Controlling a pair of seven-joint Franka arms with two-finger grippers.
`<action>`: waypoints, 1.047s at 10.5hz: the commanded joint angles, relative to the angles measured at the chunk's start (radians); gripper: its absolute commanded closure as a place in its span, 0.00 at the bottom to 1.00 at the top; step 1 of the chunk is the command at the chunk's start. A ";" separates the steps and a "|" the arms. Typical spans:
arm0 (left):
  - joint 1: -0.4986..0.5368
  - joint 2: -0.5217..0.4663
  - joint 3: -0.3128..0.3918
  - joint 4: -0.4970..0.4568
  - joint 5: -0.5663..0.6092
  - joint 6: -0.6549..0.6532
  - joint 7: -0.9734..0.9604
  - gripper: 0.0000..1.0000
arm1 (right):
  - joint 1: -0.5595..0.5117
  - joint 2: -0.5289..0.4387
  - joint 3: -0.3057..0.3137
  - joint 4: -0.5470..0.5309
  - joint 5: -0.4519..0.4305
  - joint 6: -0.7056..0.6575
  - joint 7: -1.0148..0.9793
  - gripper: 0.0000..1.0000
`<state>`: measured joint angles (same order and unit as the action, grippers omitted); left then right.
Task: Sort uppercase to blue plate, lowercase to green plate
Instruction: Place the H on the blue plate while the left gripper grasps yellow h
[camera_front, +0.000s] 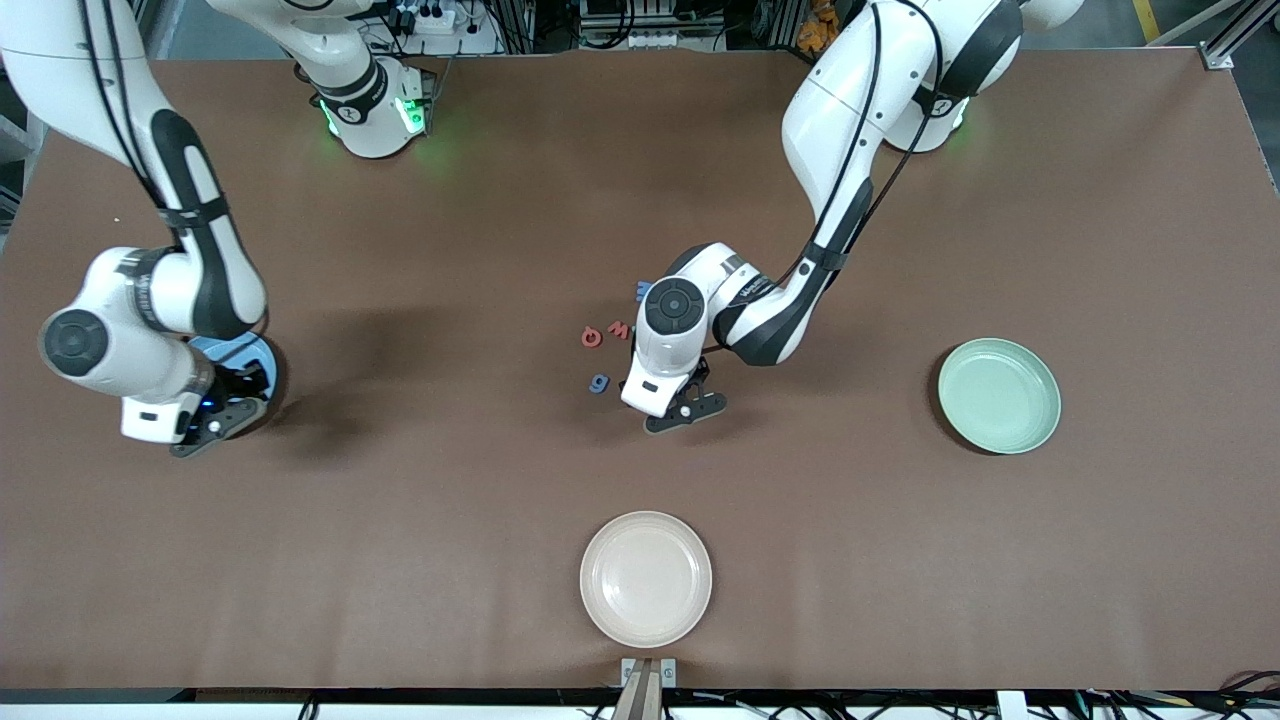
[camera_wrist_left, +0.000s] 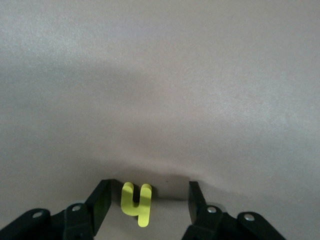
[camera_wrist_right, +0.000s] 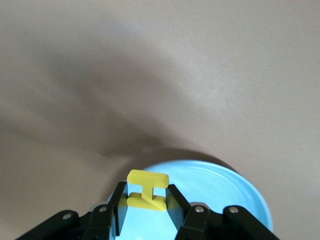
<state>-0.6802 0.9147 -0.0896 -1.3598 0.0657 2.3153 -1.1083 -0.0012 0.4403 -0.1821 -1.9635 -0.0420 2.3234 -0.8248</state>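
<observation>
My right gripper (camera_wrist_right: 146, 196) is shut on the yellow uppercase H (camera_wrist_right: 147, 188) and holds it upright just above the blue plate (camera_wrist_right: 220, 192); in the front view this gripper (camera_front: 215, 422) covers most of that plate (camera_front: 240, 352). My left gripper (camera_wrist_left: 148, 200) is open and low at the table's middle, a finger on each side of the yellow lowercase h (camera_wrist_left: 136, 203), which lies flat and touches neither finger. From the front, the left hand (camera_front: 688, 406) hides the h. The green plate (camera_front: 1000, 395) lies toward the left arm's end.
Beside the left hand lie a red Q (camera_front: 591, 337), a red w (camera_front: 620, 329), a blue g (camera_front: 599, 382) and a blue letter (camera_front: 643, 290) half hidden by the wrist. A cream plate (camera_front: 646, 578) sits near the front camera's edge.
</observation>
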 joint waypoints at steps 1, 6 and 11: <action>-0.009 0.006 0.007 0.007 0.029 -0.007 -0.042 0.67 | -0.055 0.049 0.009 0.025 -0.010 -0.013 -0.143 0.93; 0.011 -0.019 0.010 0.010 0.029 -0.034 -0.036 1.00 | -0.065 0.103 0.009 0.025 -0.009 -0.005 -0.183 0.77; 0.109 -0.138 0.004 0.016 0.016 -0.132 0.088 1.00 | -0.066 0.101 0.009 0.038 -0.001 -0.019 -0.175 0.34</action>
<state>-0.6081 0.8367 -0.0779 -1.3284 0.0727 2.2279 -1.0774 -0.0515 0.5368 -0.1822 -1.9533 -0.0419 2.3242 -0.9886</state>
